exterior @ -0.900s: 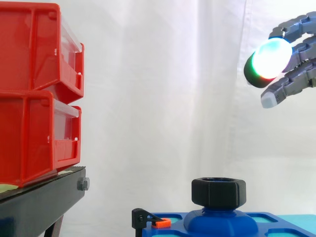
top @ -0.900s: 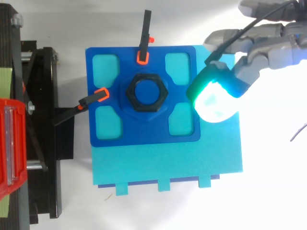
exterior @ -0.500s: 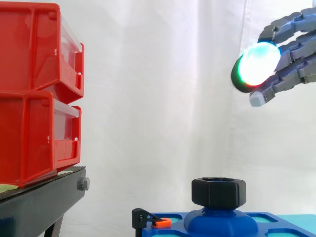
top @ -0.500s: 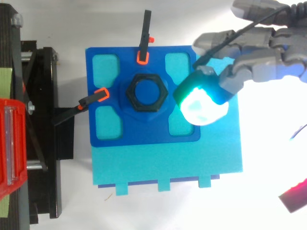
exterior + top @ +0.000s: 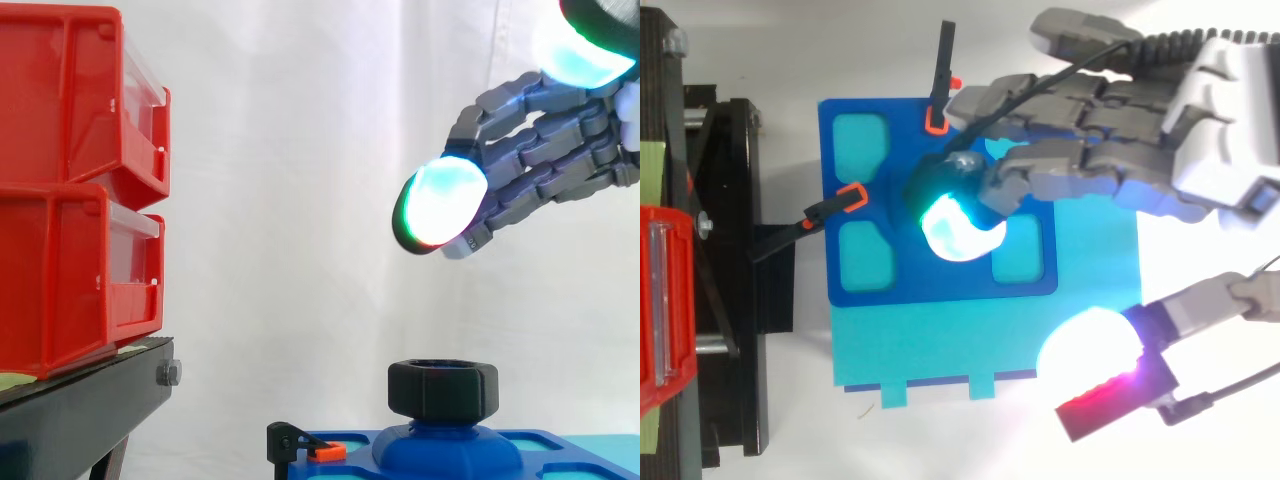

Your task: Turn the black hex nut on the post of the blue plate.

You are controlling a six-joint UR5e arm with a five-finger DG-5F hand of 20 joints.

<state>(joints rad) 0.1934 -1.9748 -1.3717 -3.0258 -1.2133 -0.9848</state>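
Note:
The black hex nut (image 5: 443, 388) sits on the domed post of the blue plate (image 5: 940, 285), upright and untouched. My hand (image 5: 540, 160) hovers well above it, its fingers stretched out to the left and apart from the nut. One fingertip (image 5: 440, 205) glows white-green almost straight over the nut, and the thumb pad (image 5: 590, 45) glows cyan at the upper right. From above, the hand (image 5: 1090, 165) reaches across the plate from the right, and its fingers cover most of the nut. The hand is open and holds nothing.
Two stacked red bins (image 5: 70, 190) stand on a black stand (image 5: 80, 410) at the left. Two black clamps with orange tips (image 5: 938, 90) (image 5: 825, 210) hold the plate's far and left edges. A cyan base (image 5: 980, 340) lies under the plate.
My hand has moved left and lower, from beside the plate's right edge to over the nut. Its thumb has come into both views.

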